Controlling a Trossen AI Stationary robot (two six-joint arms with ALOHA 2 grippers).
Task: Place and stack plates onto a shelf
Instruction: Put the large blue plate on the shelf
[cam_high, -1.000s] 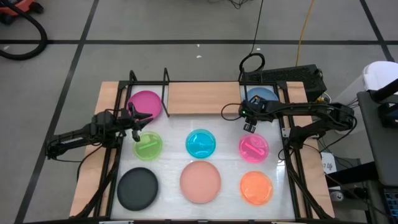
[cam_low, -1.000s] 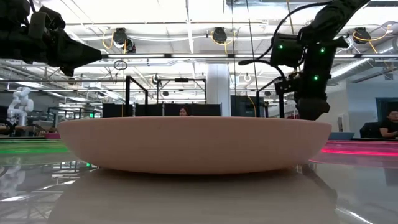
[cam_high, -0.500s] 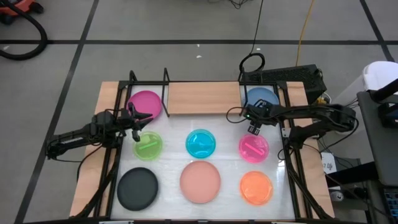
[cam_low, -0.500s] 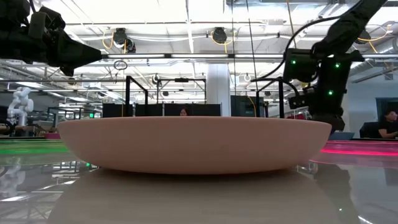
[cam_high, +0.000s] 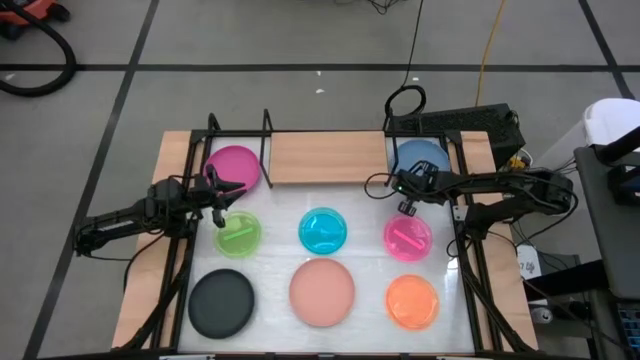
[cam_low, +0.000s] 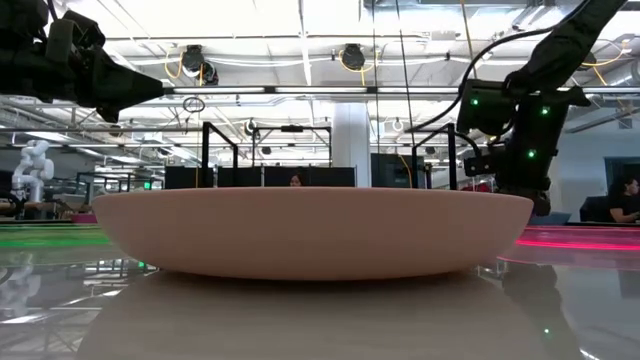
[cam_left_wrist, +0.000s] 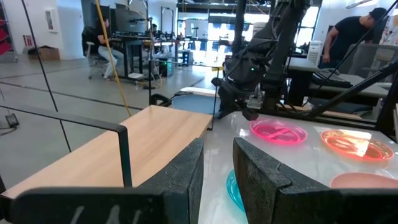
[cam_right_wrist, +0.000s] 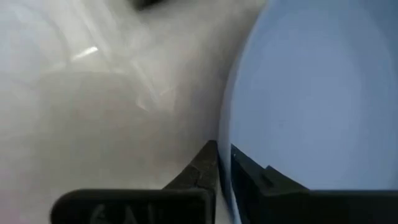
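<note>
The shelf (cam_high: 325, 157) is a light-wood board with black uprights at the table's far edge. A magenta plate (cam_high: 235, 165) lies beside its left end and a blue plate (cam_high: 422, 156) at its right end. My right gripper (cam_right_wrist: 224, 163) stands at the blue plate's near rim, shut on it. My left gripper (cam_high: 225, 200) hangs open over the table between the magenta plate and a green plate (cam_high: 238, 235), with nothing between its fingers (cam_left_wrist: 186, 171). My right gripper pinches the blue plate's rim (cam_right_wrist: 222, 140) between its two fingers, one finger over the plate's inside and one outside it. The fingers come from above, pointing down. The plate lies flat.
On the white tabletop lie a cyan plate (cam_high: 323, 230), a pink plate (cam_high: 408, 238), a black plate (cam_high: 221, 303), a salmon plate (cam_high: 322, 291) and an orange plate (cam_high: 412, 301). The shelf is bare wood. People sit in the room beyond.
My right gripper has gone a little toward the table's right edge and come down at the blue plate's near rim. The plates lie where they were.
</note>
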